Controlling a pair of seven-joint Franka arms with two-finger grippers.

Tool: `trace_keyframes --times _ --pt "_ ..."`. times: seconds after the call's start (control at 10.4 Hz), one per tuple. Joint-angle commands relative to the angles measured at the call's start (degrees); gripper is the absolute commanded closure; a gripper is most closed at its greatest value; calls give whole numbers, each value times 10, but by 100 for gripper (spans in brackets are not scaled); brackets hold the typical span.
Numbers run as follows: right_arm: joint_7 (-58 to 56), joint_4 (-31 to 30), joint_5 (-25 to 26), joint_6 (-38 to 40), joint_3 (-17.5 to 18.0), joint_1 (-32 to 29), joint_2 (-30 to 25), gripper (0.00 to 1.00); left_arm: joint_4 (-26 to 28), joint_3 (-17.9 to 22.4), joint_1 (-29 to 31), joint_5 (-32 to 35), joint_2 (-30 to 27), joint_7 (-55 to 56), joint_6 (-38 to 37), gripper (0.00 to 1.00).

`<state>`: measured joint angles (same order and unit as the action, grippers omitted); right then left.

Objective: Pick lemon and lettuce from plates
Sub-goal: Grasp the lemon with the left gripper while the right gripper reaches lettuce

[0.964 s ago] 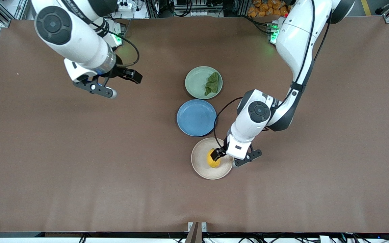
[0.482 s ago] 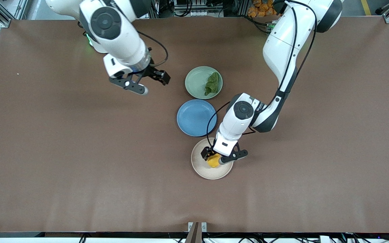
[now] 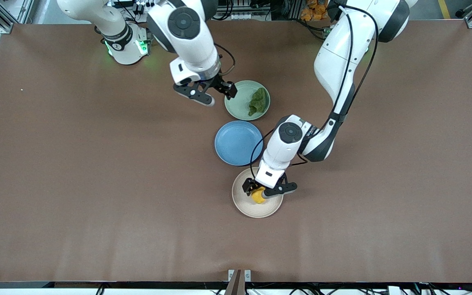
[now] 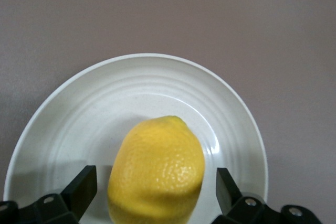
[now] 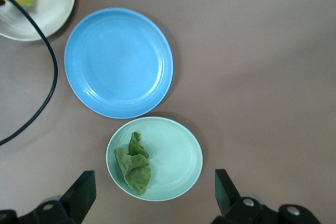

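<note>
The yellow lemon [image 3: 257, 196] lies on the beige plate [image 3: 244, 207], the plate nearest the front camera. My left gripper [image 3: 262, 191] is down over it and open. One finger stands on each side of the lemon [image 4: 157, 171], with a gap on both sides, above the beige plate [image 4: 79, 114]. The dark green lettuce [image 3: 259, 101] lies on the mint green plate [image 3: 237, 104]. My right gripper [image 3: 216, 94] is open and empty in the air over that plate's edge at the right arm's end. In the right wrist view the lettuce [image 5: 134, 169] and mint plate [image 5: 178, 156] sit between its open fingers.
An empty blue plate [image 3: 238, 143] lies between the mint and beige plates, and also shows in the right wrist view [image 5: 118, 61]. The left arm's black cable [image 3: 256, 153] loops over the edge of the blue plate. Bare brown tabletop [image 3: 96, 184] surrounds the plates.
My right arm has swung from the right arm's end of the table to the mint plate's edge. My left gripper has shifted over the lemon, so its fingers straddle it.
</note>
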<state>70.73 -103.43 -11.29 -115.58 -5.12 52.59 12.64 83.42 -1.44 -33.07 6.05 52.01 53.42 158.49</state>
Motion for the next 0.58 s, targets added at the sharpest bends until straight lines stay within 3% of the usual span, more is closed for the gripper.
trace_keyframes --times 0.0,0.1,0.48 --pt "40 -2 11 -32 -7 29 28 0 -12 15 -12 29 11 6 9 87" --pt "55 -2 21 -43 -7 41 40 0 -12 15 -12 28 11 7 9 100" --pt "85 -3 27 -91 -7 79 89 0 -10 15 -2 26 -8 9 6 100"
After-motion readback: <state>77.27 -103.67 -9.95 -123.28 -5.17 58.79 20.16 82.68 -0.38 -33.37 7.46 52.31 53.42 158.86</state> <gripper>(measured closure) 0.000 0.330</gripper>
